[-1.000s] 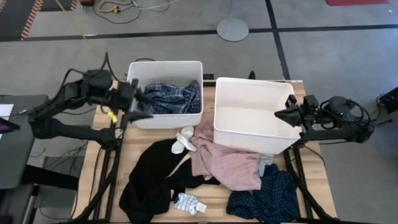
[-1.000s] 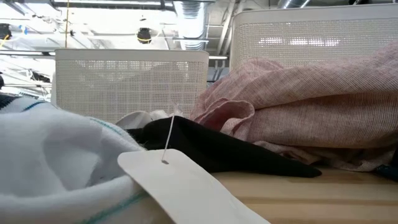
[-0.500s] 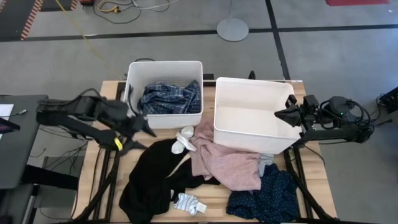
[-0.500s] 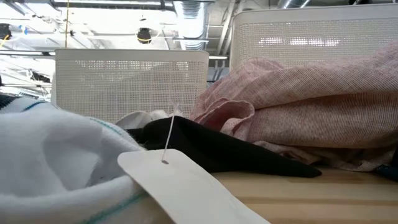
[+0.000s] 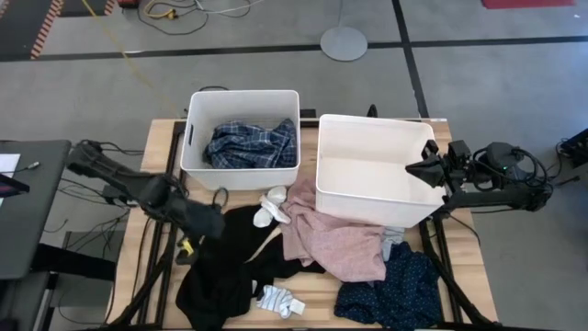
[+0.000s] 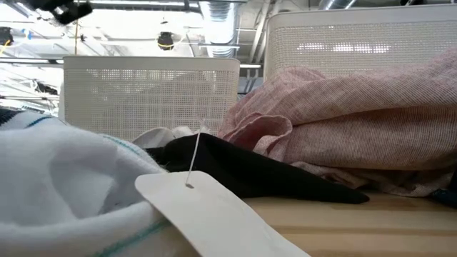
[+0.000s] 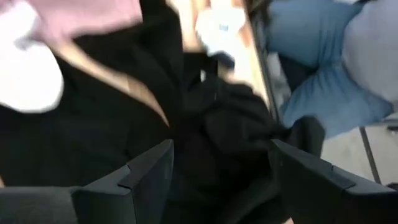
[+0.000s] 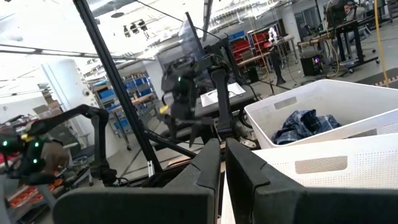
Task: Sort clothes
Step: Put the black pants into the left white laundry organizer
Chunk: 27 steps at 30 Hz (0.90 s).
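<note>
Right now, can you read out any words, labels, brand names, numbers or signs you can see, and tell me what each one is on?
None can be read.
Hang tag on a string, lying in front of the black top: its facing side shows blank.
Two white bins: plain walls, no lettering visible.
Shelves and equipment in the room beyond the table: any signs there are too small to read.

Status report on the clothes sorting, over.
Left gripper open above black top, holding nothing. Right gripper shut, parked at right bin edge. Plaid shirt in left bin. Nothing blocking.
</note>
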Each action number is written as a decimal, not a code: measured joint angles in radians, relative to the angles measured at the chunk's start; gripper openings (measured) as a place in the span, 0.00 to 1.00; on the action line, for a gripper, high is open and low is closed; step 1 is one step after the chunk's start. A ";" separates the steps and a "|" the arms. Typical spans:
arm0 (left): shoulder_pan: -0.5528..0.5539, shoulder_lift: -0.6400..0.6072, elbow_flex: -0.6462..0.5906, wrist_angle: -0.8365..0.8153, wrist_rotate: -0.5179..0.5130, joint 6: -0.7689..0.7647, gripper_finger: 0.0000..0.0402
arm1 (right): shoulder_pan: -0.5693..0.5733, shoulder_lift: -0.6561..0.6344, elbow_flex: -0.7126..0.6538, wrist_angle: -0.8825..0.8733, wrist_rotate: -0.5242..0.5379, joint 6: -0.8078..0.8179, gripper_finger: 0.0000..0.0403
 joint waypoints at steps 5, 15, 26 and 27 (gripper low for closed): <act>-0.075 0.062 -0.072 0.048 -0.015 -0.069 0.64 | 0.000 0.000 0.000 0.000 0.000 0.000 0.11; -0.255 0.240 -0.101 0.153 -0.221 -0.165 0.68 | 0.000 0.000 0.000 0.000 0.000 0.000 0.11; -0.336 0.424 -0.101 0.212 -0.186 -0.320 0.96 | 0.000 0.000 0.000 0.000 0.000 0.000 0.11; -0.342 0.436 -0.101 0.224 -0.195 -0.321 0.98 | 0.000 0.000 0.000 0.000 0.000 0.000 0.11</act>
